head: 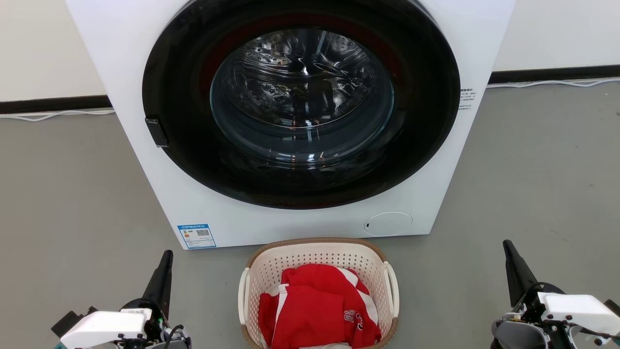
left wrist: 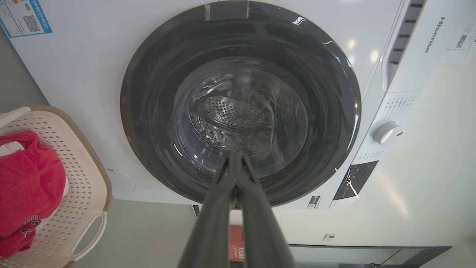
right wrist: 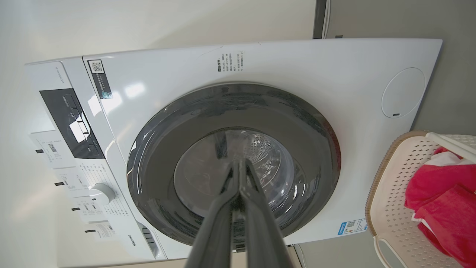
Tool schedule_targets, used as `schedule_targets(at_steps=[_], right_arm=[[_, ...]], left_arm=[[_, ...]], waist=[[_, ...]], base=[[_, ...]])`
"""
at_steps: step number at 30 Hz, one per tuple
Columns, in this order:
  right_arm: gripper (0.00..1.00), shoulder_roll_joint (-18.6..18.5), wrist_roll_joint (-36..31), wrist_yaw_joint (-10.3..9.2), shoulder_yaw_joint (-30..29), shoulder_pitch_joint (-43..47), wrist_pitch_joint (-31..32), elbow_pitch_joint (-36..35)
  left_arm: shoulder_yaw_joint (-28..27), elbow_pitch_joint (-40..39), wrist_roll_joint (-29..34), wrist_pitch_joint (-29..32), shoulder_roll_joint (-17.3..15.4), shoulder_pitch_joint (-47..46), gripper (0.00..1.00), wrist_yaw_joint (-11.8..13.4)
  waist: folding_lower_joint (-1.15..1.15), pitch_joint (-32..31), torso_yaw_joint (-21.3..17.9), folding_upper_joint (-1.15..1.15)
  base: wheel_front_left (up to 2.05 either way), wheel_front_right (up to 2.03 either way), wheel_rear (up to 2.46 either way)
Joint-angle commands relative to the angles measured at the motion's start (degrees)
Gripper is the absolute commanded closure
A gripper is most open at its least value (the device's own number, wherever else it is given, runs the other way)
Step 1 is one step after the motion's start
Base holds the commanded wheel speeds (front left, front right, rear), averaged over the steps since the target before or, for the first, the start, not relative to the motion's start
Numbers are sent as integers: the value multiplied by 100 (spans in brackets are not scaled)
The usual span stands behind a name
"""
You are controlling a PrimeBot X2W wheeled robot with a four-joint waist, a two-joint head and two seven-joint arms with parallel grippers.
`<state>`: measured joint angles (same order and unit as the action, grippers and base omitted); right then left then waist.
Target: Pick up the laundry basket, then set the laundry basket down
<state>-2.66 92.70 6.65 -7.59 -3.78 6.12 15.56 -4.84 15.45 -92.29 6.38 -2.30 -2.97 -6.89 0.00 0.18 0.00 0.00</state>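
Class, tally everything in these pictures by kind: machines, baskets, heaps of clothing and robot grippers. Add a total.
Washing machine: 1
Laundry basket: 1
Heap of red clothing: 1
Grippers: 2, the left gripper and the right gripper
Total: 5

We are seeing, between our matt left gripper (head: 167, 256) and right gripper (head: 506, 245), a perforated plastic laundry basket (head: 315, 257) holding red cloth (head: 315, 310), and beyond their tips a glossy washing machine (head: 121, 72) with a shiny glass door (head: 300, 97).
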Motion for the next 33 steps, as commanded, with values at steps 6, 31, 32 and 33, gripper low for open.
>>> schedule_targets(at_steps=[6,31,32,33], right_arm=[[100,-21,-53,84,107,-241,36,-154],[100,-21,-53,84,107,-241,36,-154],[100,-21,-53,84,107,-241,36,-154],[100,-21,-53,84,107,-241,36,-154]], left_arm=[[-168,-142,12,11,-58,-321,100,-59],[-168,-142,12,11,-58,-321,100,-59],[-168,-142,12,11,-58,-321,100,-59],[-168,-142,12,11,-58,-321,100,-59]], waist=[[0,0,0,0],[0,0,0,0],[0,0,0,0],[0,0,0,0]], base=[[0,0,0],[0,0,0],[0,0,0],[0,0,0]])
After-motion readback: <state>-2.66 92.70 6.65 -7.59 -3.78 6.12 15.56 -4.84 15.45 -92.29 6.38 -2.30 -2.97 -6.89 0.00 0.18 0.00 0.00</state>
